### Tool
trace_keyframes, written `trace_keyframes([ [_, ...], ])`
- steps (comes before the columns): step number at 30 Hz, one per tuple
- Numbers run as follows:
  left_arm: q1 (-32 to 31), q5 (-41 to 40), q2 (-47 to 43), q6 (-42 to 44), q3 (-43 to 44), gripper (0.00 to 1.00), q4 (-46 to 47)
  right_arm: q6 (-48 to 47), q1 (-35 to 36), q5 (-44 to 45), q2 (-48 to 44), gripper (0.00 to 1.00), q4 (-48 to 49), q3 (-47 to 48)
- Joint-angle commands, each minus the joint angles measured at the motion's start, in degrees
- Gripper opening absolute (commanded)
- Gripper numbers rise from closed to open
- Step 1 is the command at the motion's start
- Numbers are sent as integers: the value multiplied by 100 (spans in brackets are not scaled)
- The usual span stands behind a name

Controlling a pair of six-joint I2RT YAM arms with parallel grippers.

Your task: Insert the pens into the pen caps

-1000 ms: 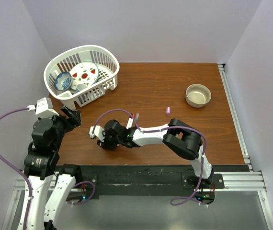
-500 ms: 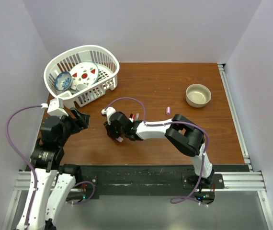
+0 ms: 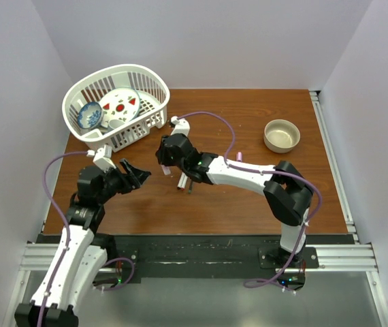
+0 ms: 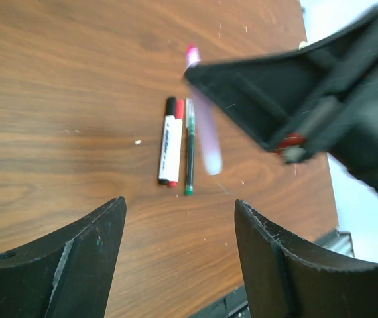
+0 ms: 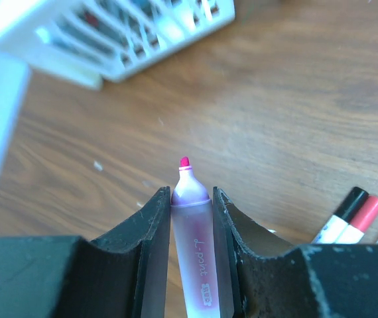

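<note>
My right gripper (image 5: pixel 190 195) is shut on the thick pink pen (image 5: pixel 193 232), whose uncapped pink tip (image 5: pixel 184 161) points out past the fingertips, above the table. In the top view this gripper (image 3: pixel 169 154) hovers near the basket's front corner. The white pen with a red end (image 4: pixel 170 151) and the slim dark pen (image 4: pixel 189 149) lie side by side on the table, beneath the right arm (image 3: pixel 184 181). A pink pen cap (image 3: pixel 238 157) lies alone right of centre. My left gripper (image 3: pixel 137 173) is open and empty (image 4: pixel 179 204), left of the lying pens. Other caps are on the lying pens.
A white dish basket (image 3: pixel 116 105) holding plates and a bowl stands at the back left; its edge shows in the right wrist view (image 5: pixel 109 33). A beige bowl (image 3: pixel 281 135) sits at the back right. A metal rail runs along the table's right edge (image 3: pixel 330 157).
My right gripper has carried the pink pen away from the front of the table toward the basket. My left arm has swung right toward the centre, gripper still open.
</note>
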Motion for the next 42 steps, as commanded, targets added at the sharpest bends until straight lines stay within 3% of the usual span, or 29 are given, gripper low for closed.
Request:
trace_keyframes([
  [1, -48, 627, 395, -122, -45, 70, 1306, 845, 61, 795, -311, 0, -181, 334],
  [9, -618, 364, 1169, 89, -45, 73, 2351, 1100, 97, 690, -381, 0, -444, 580],
  [13, -989, -110, 1494, 256, 236, 73, 2292, 1083, 105, 664, -433, 0, -410, 581],
  [18, -1007, -357, 1740, 256, 281, 71, 2370, 1083, 97, 542, -627, 0, -199, 370],
  [32, -1007, -120, 1978, 292, 404, 53, 2766, 1531, 255, 172, -908, 0, 390, -403],
  [38, -1007, 91, 2075, 283, 404, 36, 2784, 1636, 290, 137, -926, 0, 486, -421],
  [39, -1007, 126, 2075, 291, 404, 22, 2775, 1654, 290, 145, -926, 0, 504, -421],
  [42, -1007, 74, 1978, 283, 404, 0, 2713, 1663, 308, 67, -970, 0, 661, -561],
])
